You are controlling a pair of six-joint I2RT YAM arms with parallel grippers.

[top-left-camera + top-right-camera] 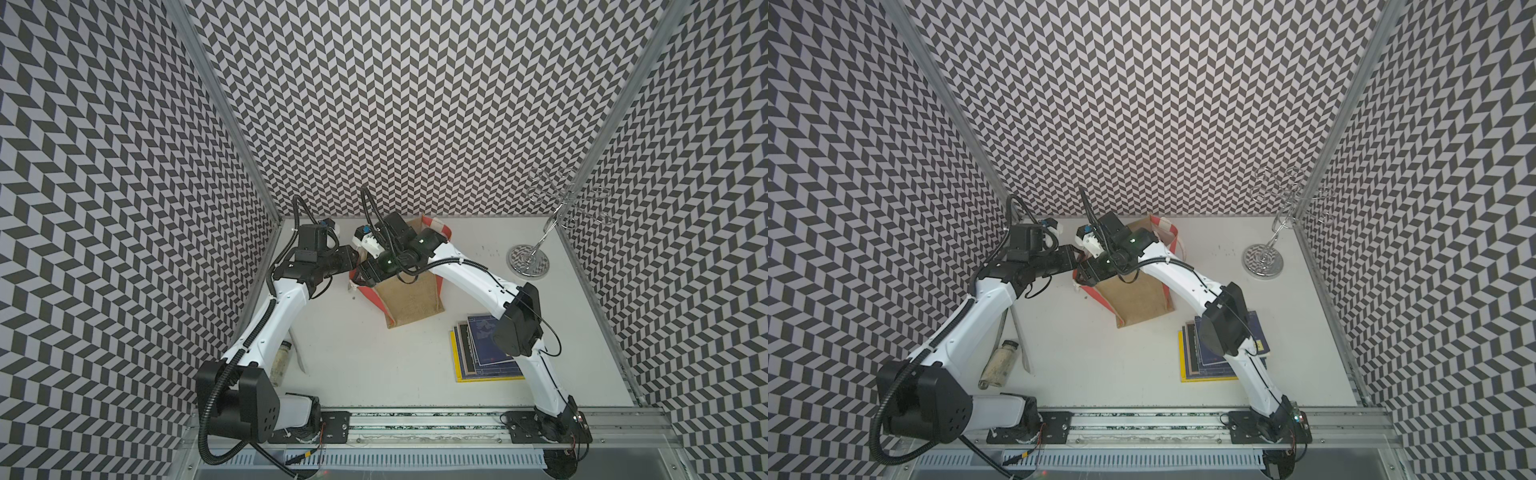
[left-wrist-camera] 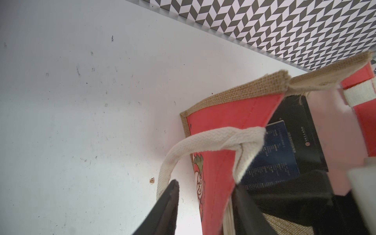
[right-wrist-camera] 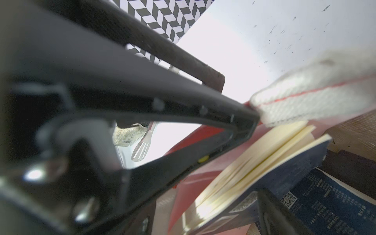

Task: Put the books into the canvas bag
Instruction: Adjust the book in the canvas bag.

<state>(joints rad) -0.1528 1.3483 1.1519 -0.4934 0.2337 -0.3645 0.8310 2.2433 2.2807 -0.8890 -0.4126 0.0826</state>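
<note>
The canvas bag [image 1: 409,299] [image 1: 1133,299] stands at the back middle, tan with red faces. My left gripper [image 2: 205,207] is open and straddles its red wall [image 2: 230,114] beside a white handle [image 2: 203,142], one finger outside, one inside, with a gap showing. Inside lie a navy book [image 2: 278,154] and a black one [image 2: 299,126]. My right gripper [image 3: 205,215] is open in the bag's mouth. A blurred navy book with cream pages [image 3: 264,154] leans between its jaws, against one finger [image 3: 270,207]. Several books [image 1: 478,349] [image 1: 1196,353] are stacked at the front right.
A chrome wire stand [image 1: 528,259] rises at the back right. A jar [image 1: 280,361] and a metal spatula [image 1: 297,349] lie by the left arm. Both wrists crowd the bag's left rim. The right arm passes over the stack.
</note>
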